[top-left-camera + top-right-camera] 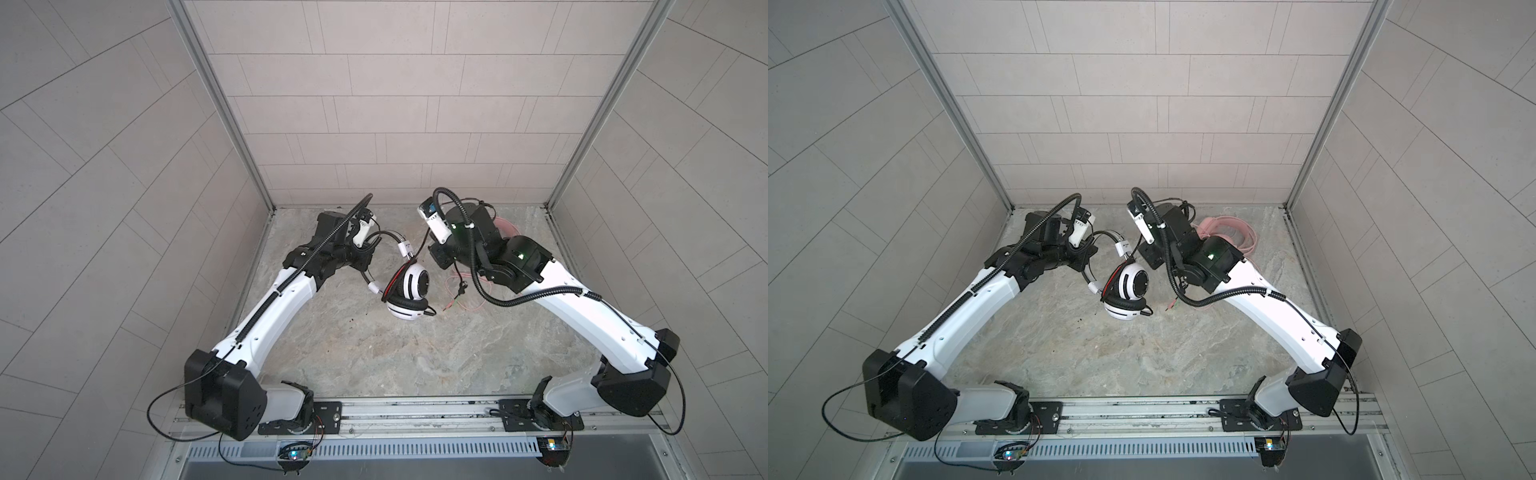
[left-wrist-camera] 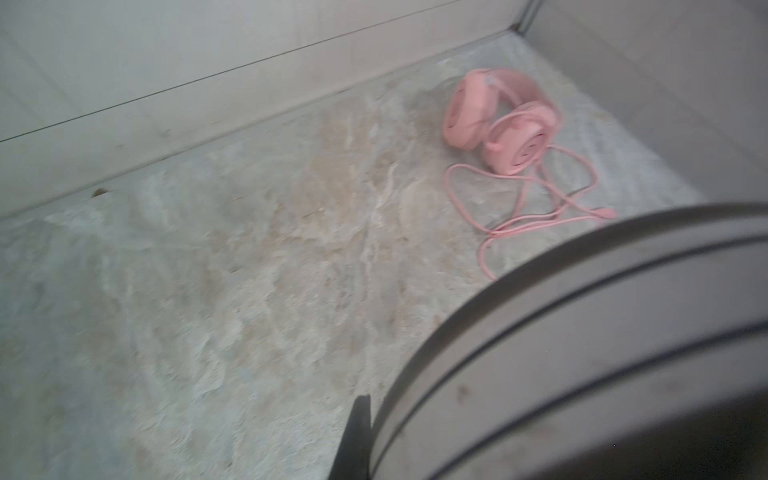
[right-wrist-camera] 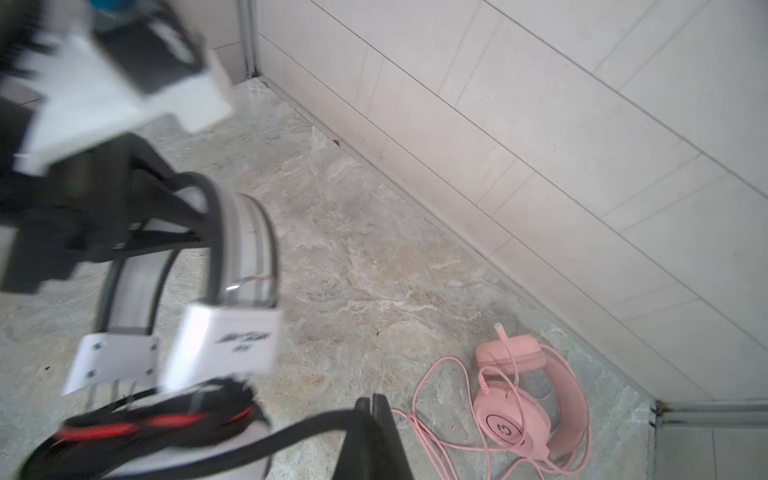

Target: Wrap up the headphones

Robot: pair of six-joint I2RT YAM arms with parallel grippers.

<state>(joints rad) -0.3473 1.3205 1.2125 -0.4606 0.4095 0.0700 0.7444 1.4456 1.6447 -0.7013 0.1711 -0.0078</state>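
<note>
From my station I see the left gripper (image 1: pixel 365 257) clenched on the thin, grey-and-black headband (image 3: pixel 245 249) of the white-and-black over-ear headset (image 1: pixel 413 284). That headset hangs from the grip over the middle of the marbled grey-beige tabletop (image 1: pixel 374 365), between the two arms. Its two round ear cups sit one above the other in both top views, and I cannot tell whether the lower cup touches the surface. A red-and-black stretch of cord (image 3: pixel 166 419) lies around the cups. The right gripper (image 3: pixel 376 432) is pinched tight on the headset's black cable (image 3: pixel 291 432), which runs from the cups right up to its fingers (image 3: pixel 365 449); in the right wrist view the two tips stand pressed together. The all-pink over-ear headset (image 2: pixel 498 120) lies on the tabletop near the far right corner, close to the tiled back wall (image 1: pixel 1142 124). In both top views it is partly hidden behind the right arm. Its pink cable (image 2: pixel 519 199) sprawls in loose loops beside it, well apart from the left gripper.
</note>
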